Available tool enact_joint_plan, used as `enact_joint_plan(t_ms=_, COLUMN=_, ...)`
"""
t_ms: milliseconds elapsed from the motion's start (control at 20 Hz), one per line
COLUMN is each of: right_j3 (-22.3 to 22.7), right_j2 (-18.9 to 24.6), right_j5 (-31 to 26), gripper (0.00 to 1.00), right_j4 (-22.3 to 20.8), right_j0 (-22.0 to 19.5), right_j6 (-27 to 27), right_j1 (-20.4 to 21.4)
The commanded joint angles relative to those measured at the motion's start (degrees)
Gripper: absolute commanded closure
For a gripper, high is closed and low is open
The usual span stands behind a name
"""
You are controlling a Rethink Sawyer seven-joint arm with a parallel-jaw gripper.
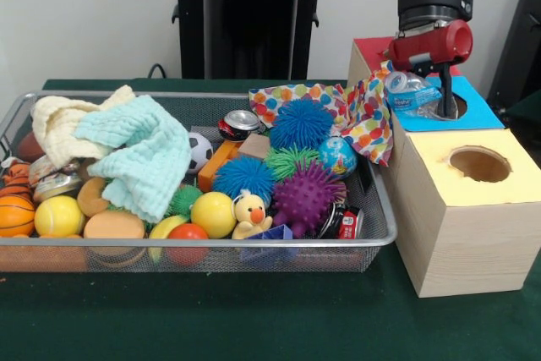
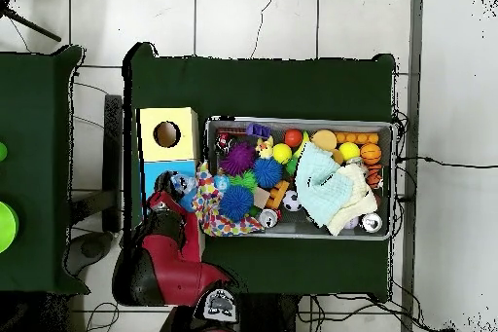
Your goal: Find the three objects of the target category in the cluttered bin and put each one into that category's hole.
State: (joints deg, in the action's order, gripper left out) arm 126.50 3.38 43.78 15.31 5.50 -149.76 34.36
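My gripper [image 1: 436, 95] hangs over the blue-topped box [image 1: 480, 111], shut on a crushed clear plastic bottle [image 1: 409, 92] with a blue label. The bottle sits just left of and above the blue box's round hole [image 1: 457, 106], partly hidden by a dark finger [image 1: 445, 90]. In the overhead view the gripper [image 2: 172, 189] and bottle [image 2: 180, 183] lie over the blue box [image 2: 152, 168]. In the wire bin [image 1: 211, 244] I see a crushed can [image 1: 240, 123] near the back and another can [image 1: 344, 223] at the front right corner.
A yellow-topped box [image 1: 507, 188] with an open hole [image 1: 479, 163] stands nearest, and a red-topped box [image 1: 369, 46] farthest. The bin holds spiky balls [image 1: 302, 123], a rubber duck [image 1: 249, 213], towels [image 1: 139, 154] and basketballs [image 1: 15, 209]. A polka-dot cloth [image 1: 363, 116] drapes over its right rim.
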Motion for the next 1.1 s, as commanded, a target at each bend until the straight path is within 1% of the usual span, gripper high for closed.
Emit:
enact_joint_plan(t_ms=50, right_j3=1.07, right_j2=5.24, right_j5=-15.49, gripper=1.0, right_j4=7.23, right_j0=-5.04, right_j6=-13.55, right_j1=-17.82)
enact_joint_plan(t_ms=400, right_j3=2.04, right_j2=6.7, right_j5=-14.98, gripper=1.0, right_j4=6.99, right_j0=-6.49, right_j6=-13.13, right_j1=-18.14)
enact_joint_plan(t_ms=750, right_j3=2.92, right_j2=7.84, right_j5=-13.01, gripper=1.0, right_j4=7.16, right_j0=-7.38, right_j6=-13.2, right_j1=-18.99)
enact_joint_plan(t_ms=1000, right_j3=4.7, right_j2=9.23, right_j5=-12.24, gripper=1.0, right_j4=6.68, right_j0=-8.73, right_j6=-13.91, right_j1=-18.68)
enact_joint_plan(t_ms=1100, right_j3=5.6, right_j2=9.58, right_j5=-12.1, gripper=1.0, right_j4=7.09, right_j0=-8.9, right_j6=-14.02, right_j1=-18.24)
